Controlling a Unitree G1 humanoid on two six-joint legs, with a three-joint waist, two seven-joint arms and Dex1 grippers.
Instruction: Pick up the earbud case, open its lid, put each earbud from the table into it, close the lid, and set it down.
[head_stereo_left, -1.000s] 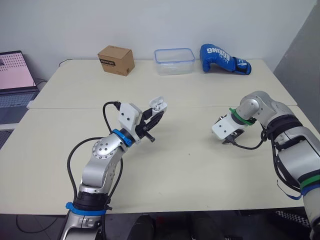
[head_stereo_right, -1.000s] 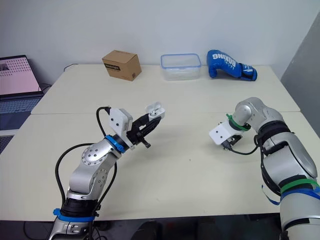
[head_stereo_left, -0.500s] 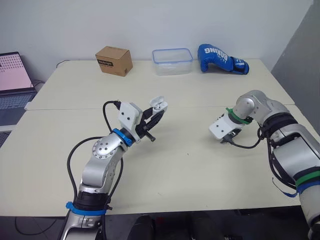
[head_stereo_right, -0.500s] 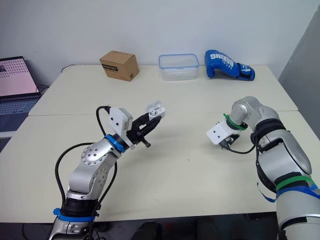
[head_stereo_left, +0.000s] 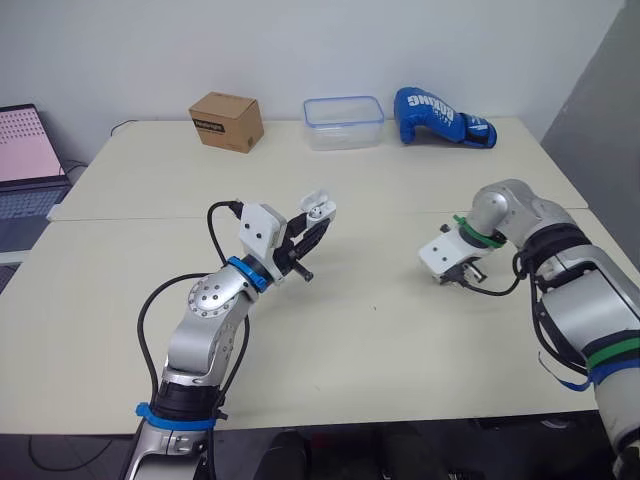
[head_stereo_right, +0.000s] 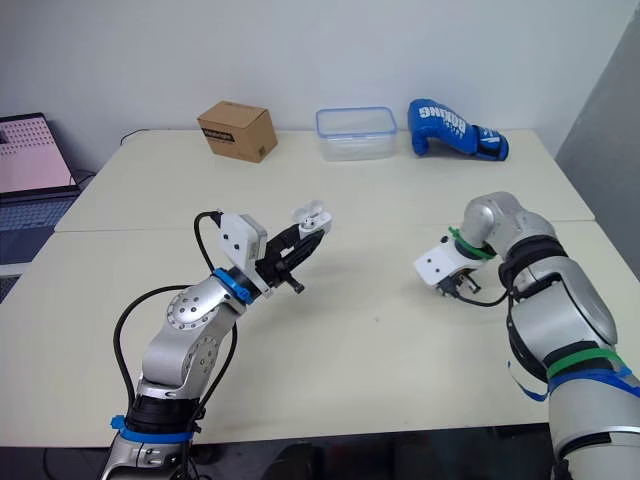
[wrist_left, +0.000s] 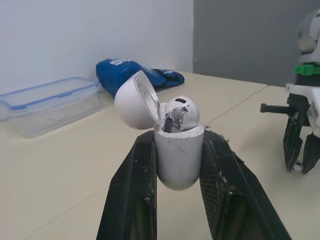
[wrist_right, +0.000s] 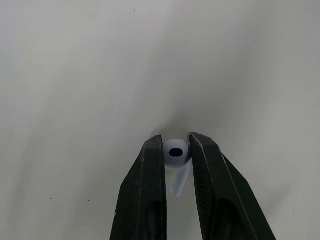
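My left gripper (head_stereo_left: 312, 226) is raised above the table's middle-left, shut on the white earbud case (wrist_left: 178, 151). The case's lid (wrist_left: 134, 101) is swung open and one earbud (wrist_left: 178, 114) sits in it. My right gripper (wrist_right: 176, 150) points down at the table on the right, its fingers (wrist_right: 150, 170) closed around a second white earbud (wrist_right: 177, 152) right at the tabletop. In the eye views the right gripper (head_stereo_left: 462, 279) hides that earbud.
A cardboard box (head_stereo_left: 227, 120), a clear plastic container (head_stereo_left: 345, 121) and a blue boxing glove (head_stereo_left: 440, 116) line the table's far edge. A laptop (head_stereo_left: 24, 162) stands off the left side. A seam (head_stereo_left: 380, 213) crosses the table.
The right gripper has closed its fingers at the table. The left arm still holds the open case in the same place. The camera tilted a little.
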